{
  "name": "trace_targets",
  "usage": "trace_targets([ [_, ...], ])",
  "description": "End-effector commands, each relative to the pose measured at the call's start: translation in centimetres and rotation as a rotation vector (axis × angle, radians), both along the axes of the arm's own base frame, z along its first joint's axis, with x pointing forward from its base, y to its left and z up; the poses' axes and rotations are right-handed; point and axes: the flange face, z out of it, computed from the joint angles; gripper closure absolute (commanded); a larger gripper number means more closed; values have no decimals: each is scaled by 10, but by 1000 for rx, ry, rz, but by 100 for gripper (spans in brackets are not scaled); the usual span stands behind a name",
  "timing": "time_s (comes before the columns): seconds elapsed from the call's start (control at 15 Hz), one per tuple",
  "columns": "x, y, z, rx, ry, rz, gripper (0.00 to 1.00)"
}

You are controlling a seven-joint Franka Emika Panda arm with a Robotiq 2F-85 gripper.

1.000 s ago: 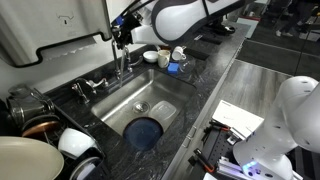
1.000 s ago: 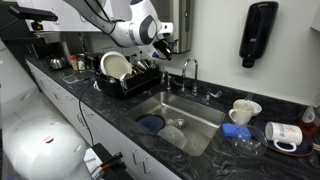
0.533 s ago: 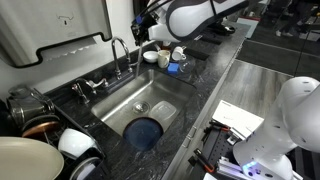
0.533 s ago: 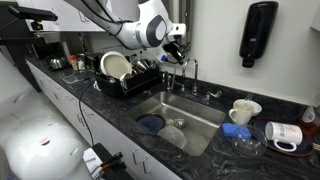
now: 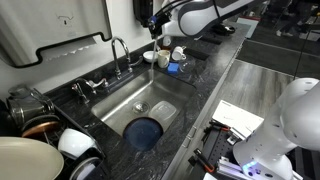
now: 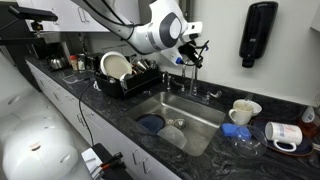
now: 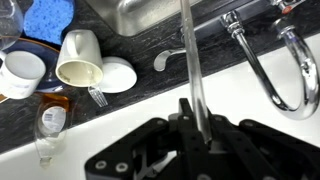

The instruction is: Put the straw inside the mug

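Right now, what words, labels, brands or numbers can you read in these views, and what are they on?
No text can be read in any view.
White mug at the counter's end: reddish marks, too blurred.
Papers on the grey surface: marks too small.
Small bottle in the wrist view: label blurred.
Straw held in the gripper: no print visible.

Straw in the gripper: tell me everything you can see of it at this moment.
The straw is a long, thin, straight tube, pale grey and slightly translucent, probably plastic. In the wrist view one end sits between the fingers of the gripper, which is shut on it, and the rest points toward the sink. Its far end is cut off by the frame edge. Only the gripper touches it; it is apart from the cream mug.
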Motion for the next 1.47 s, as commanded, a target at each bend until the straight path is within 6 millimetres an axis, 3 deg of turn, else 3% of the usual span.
trace_targets([
  [0.0, 10, -24, 6, -63, -21, -46, 98],
  [0.33, 22, -46, 13, -147, -59, -94, 98],
  [0.93, 75, -73, 4, -250, -147, -161, 98],
  [1.4, 104, -108, 1, -402, -210, -203, 98],
])
